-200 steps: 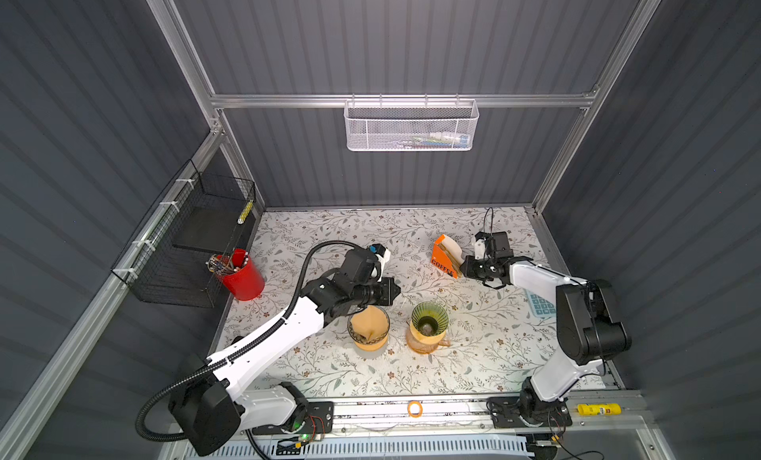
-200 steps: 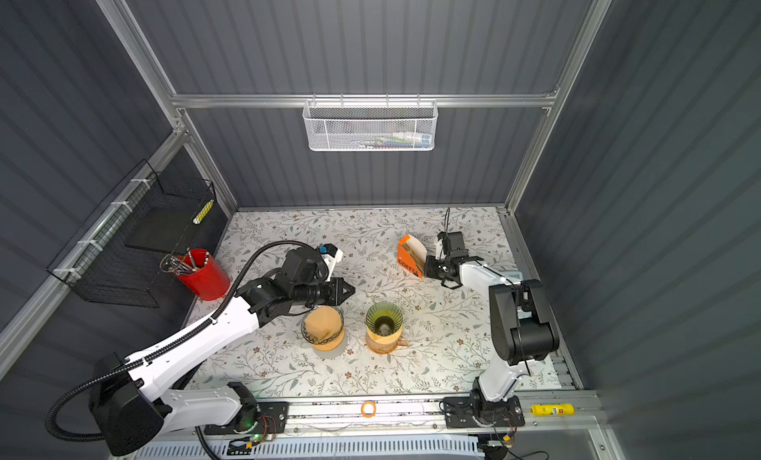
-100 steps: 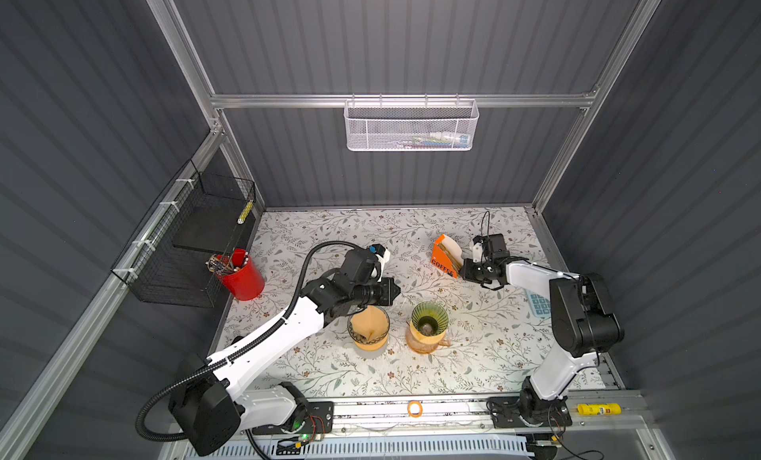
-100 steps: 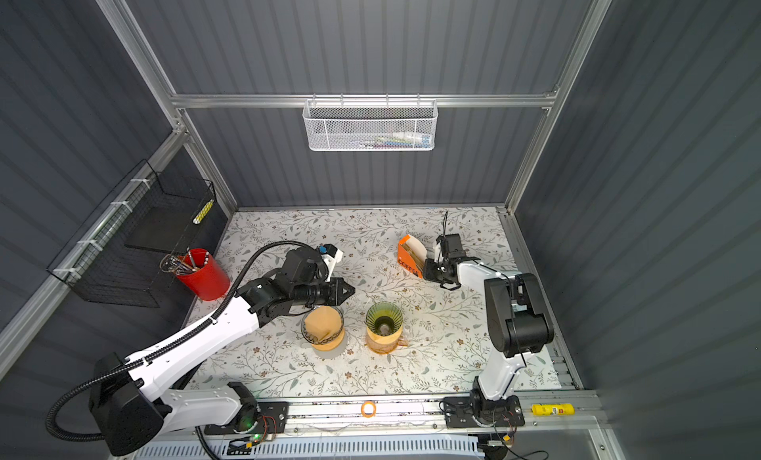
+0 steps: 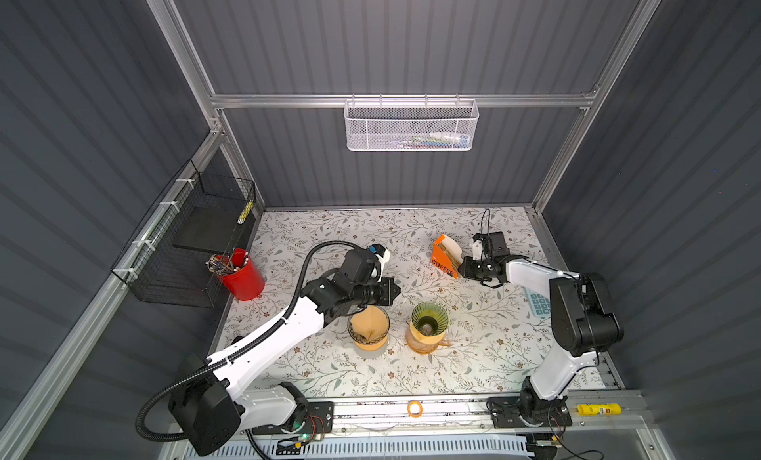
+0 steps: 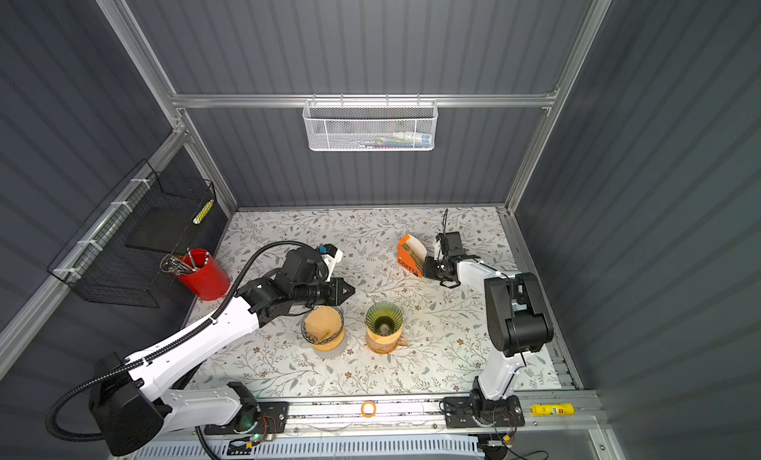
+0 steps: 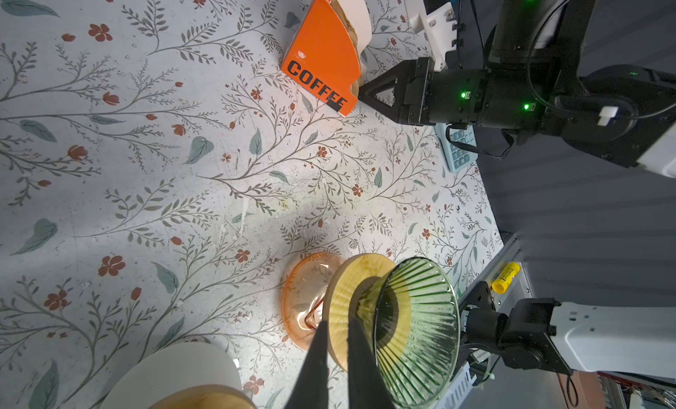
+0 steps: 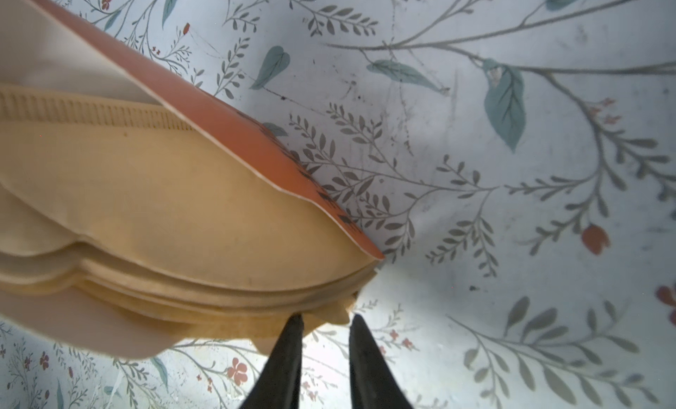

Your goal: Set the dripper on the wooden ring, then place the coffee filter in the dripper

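Note:
An orange box (image 5: 444, 259) (image 6: 408, 261) marked COFFEE holds a stack of brown coffee filters (image 8: 164, 206). My right gripper (image 5: 461, 267) (image 8: 326, 317) is at the box's open end, jaws slightly open, with the corner of the lowest filter just at its fingertips. The green ribbed glass dripper (image 5: 429, 321) (image 6: 384, 319) (image 7: 417, 330) stands empty on an amber carafe near the table's middle. Left of it, a second dripper (image 5: 369, 324) holds a brown filter. My left gripper (image 5: 393, 291) (image 7: 336, 321) hovers shut and empty just behind that one.
A red cup of utensils (image 5: 239, 274) and a black wire basket (image 5: 193, 239) are at the left. A white mesh basket (image 5: 412, 124) hangs on the back wall. A teal calculator (image 5: 537, 303) lies under the right arm. The front rail holds an orange ring (image 5: 414, 408).
My right gripper has edged down at the filter box's open end. The left arm has not moved.

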Robot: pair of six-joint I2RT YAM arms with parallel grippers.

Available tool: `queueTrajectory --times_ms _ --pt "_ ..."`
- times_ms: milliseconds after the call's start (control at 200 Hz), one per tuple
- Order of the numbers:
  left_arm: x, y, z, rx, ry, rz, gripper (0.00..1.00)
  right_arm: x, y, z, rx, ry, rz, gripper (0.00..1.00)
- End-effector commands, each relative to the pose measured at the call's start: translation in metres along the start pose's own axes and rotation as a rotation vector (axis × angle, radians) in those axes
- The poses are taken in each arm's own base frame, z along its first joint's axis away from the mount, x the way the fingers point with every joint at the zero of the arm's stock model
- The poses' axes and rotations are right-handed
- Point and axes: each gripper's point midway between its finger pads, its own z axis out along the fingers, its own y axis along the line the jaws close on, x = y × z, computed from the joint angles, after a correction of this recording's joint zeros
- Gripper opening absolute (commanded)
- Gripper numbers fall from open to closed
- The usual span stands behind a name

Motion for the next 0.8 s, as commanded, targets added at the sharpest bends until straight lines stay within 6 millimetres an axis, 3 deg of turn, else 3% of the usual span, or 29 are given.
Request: queueTrajectory --times_ms 0,290,515,796 --pt "-0.0038 -0.003 -0.0034 0.015 -0.01 -0.005 0.13 -0.0019 0.0025 0.0054 -0.006 0.01 -0.02 0.25" --pt "-0.003 -0.002 -0.0009 0.013 -0.005 -0.006 0.14 0.0003 0.0028 0.0053 -0.01 0.016 -0.029 0.21" --pt "-0.0033 -0.0019 -0.0031 0.012 -0.011 -0.007 0.13 -0.0027 -0.0001 -0.0002 0.015 -0.003 -0.033 0.3" --pt "-0.0044 -0.0027 -0.0051 0.012 -0.018 -0.007 0.14 -0.0057 0.0007 0.002 0.011 -0.007 -0.037 0.31"
